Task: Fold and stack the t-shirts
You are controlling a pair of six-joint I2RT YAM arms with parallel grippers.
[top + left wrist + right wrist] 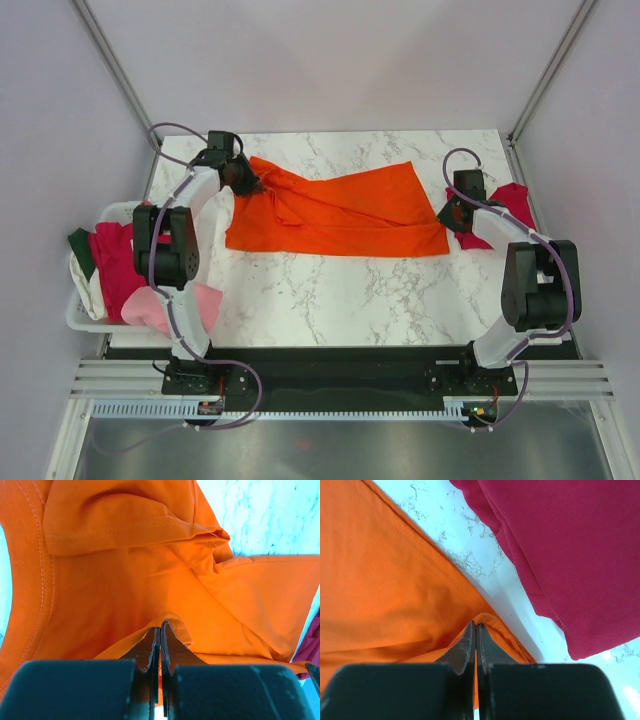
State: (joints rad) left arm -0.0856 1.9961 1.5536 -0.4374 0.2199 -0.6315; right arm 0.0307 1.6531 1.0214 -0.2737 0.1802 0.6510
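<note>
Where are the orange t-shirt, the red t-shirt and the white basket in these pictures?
orange t-shirt (350,210), top view, middle of the spread cloth.
red t-shirt (570,555), right wrist view, its flat middle.
white basket (78,322), top view, its near rim.

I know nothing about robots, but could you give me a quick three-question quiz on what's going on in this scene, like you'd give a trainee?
1. True or false: the left gripper and the right gripper are both shut on the orange t-shirt.
2. Where is the crimson t-shirt?
A) hanging from the left gripper
B) on the table, beside the right gripper
C) spread on top of the orange t-shirt
3. Fill in the blank: the other t-shirts are piled in a white ____ at the table's left edge.

Key: 1 true; 2 B; 3 basket.
</note>
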